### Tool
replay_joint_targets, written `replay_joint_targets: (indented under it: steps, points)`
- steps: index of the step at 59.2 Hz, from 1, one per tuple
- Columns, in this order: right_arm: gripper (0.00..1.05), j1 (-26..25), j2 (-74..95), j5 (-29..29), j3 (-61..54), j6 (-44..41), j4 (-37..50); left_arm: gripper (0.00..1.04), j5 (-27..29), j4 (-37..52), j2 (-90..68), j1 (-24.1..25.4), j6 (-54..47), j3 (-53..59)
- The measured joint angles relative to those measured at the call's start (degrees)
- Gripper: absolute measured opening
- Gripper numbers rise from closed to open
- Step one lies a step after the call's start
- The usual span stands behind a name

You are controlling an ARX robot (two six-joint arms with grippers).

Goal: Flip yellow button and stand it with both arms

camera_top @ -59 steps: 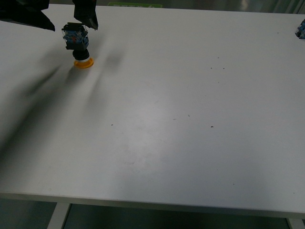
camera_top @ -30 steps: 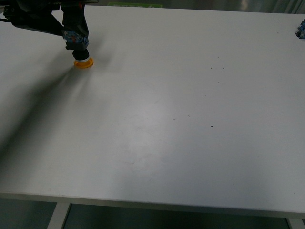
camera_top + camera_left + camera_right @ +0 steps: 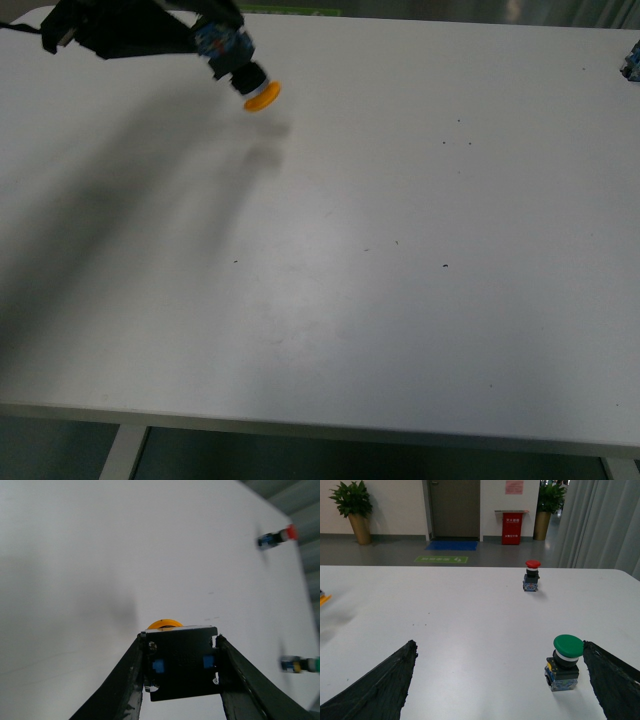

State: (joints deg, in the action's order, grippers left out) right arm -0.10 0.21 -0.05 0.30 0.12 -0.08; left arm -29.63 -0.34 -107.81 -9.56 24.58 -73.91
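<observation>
Lifted off the table (image 3: 400, 300) since a second ago, the yellow button (image 3: 247, 83) tilts mid-flip, clamped in the left gripper (image 3: 215, 42); right gripper (image 3: 498, 645) spread wide, standing pending.

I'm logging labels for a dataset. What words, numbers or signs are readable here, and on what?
No text can be read.
Red stand: white characters, too small to read.
Red wall sign: too blurred to read.
Green floor strip: markings unreadable.
Yellow button: no label visible.

The left gripper (image 3: 218, 42) has lifted the yellow button (image 3: 243, 72), now tilted.
</observation>
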Motion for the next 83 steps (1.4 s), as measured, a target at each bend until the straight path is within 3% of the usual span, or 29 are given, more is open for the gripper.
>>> replay_joint_targets:
  steps: [13, 27, 45, 65, 83]
  points:
    - [0.97, 0.00, 0.00, 0.00, 0.00, 0.00, 0.00, 0.35, -6.86, 16.37, 0.39, -4.63, 15.12, 1.88]
    - [0.97, 0.00, 0.00, -0.02, 0.00, 0.00, 0.00, 0.35, -9.79, 31.80, -2.95, -10.58, 30.64, -0.31]
    - [0.97, 0.00, 0.00, -0.02, 0.00, 0.00, 0.00, 0.35, -11.13, 47.76, -5.99, -14.62, 44.83, -4.72]
    - [0.97, 0.00, 0.00, -0.02, 0.00, 0.00, 0.00, 0.35, -9.66, 58.82, -10.36, -18.27, 55.60, -8.15]
    - [0.97, 0.00, 0.00, -0.02, 0.00, 0.00, 0.00, 0.35, -10.45, 58.27, -10.78, -21.94, 55.56, -8.87]
